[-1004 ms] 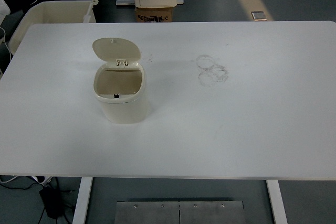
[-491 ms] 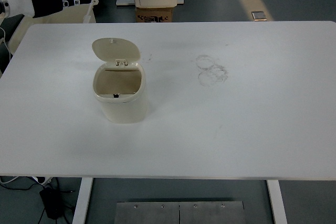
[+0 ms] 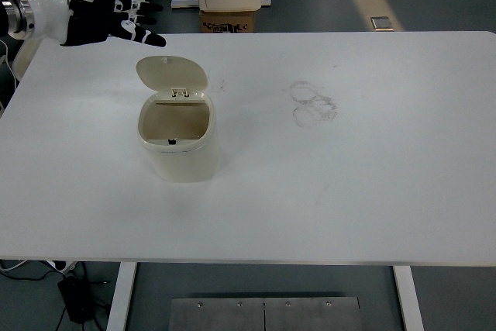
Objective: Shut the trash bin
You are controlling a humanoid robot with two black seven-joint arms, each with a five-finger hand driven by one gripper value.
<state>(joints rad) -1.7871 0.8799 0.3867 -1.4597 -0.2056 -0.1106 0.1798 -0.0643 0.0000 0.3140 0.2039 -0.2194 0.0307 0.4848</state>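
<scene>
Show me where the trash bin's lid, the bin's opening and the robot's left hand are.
lid (image 3: 172, 72), head view, middle of the raised lid's inner face.
bin opening (image 3: 175, 122), head view, inside wall seen through the open top.
left hand (image 3: 97, 17), head view, middle of the hand, fingers spread.

The trash bin (image 3: 178, 141) and its raised lid (image 3: 172, 74) look like smooth cream plastic with a matt finish. The white counter (image 3: 372, 184) is smooth and matt, scuffed with faint grey ring marks (image 3: 313, 104).
</scene>
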